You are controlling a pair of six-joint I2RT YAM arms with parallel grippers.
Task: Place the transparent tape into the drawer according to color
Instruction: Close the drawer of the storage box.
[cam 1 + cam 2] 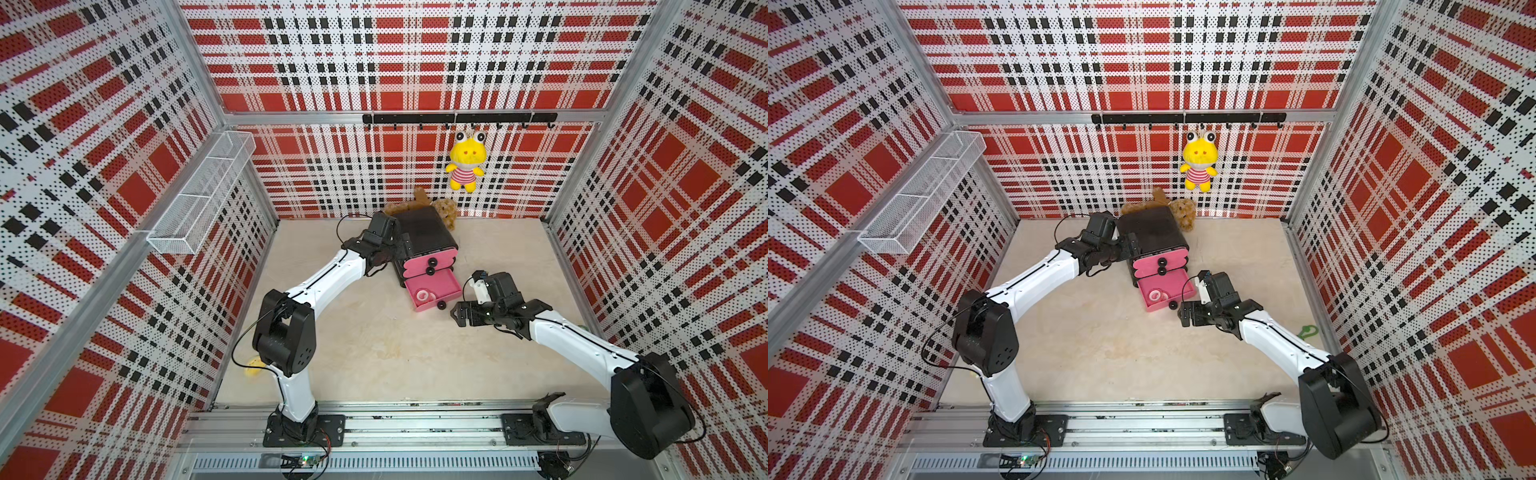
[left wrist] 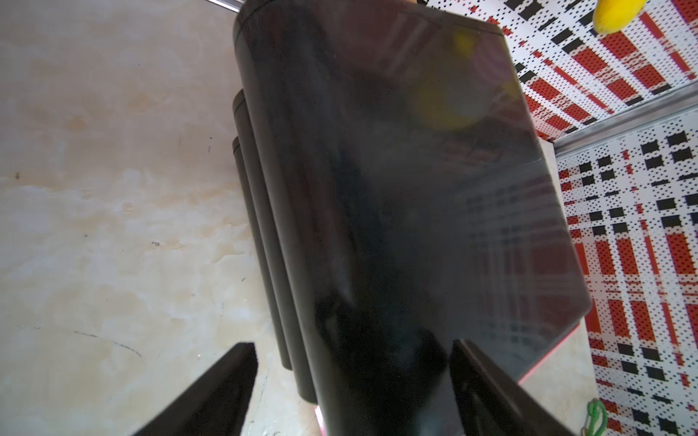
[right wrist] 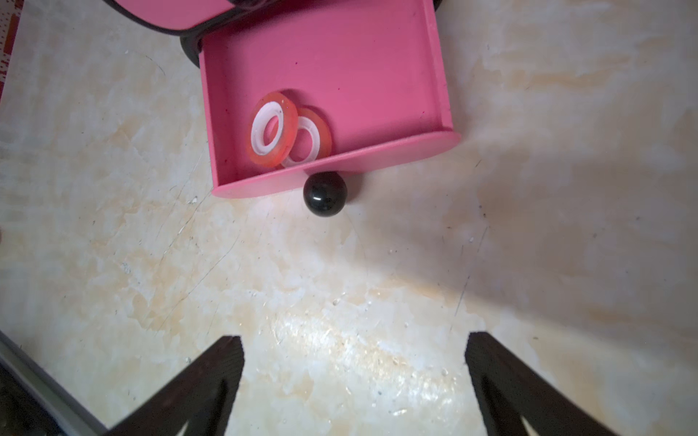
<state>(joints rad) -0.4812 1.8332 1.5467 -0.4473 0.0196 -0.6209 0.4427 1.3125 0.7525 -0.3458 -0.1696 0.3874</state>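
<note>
Inside the pulled-out bottom drawer, close to its front wall and toward its left side in both top views, we see two red-orange tape rings. One is propped aslant over the other. The drawer's round black knob juts from that front wall, above the bare table.

The drawer belongs to the black cabinet, which stands near the middle of the table's back edge. Its pink fronts face the front edge, turned a little to the right. The two upper drawers are pushed in.

The right gripper hovers over the table near the knob but apart from it. Its jaws are spread wide, holding and touching nothing.

The left gripper is at the cabinet's left side, with its fingers apart and straddling the rounded upper edge. One finger lies just beside the glossy top, and we cannot tell whether it touches. A strip of table shows between the other finger and the cabinet, so nothing is clamped.

A brown plush toy lies behind the cabinet. A yellow plush toy hangs from the hook rail on the back wall.
</note>
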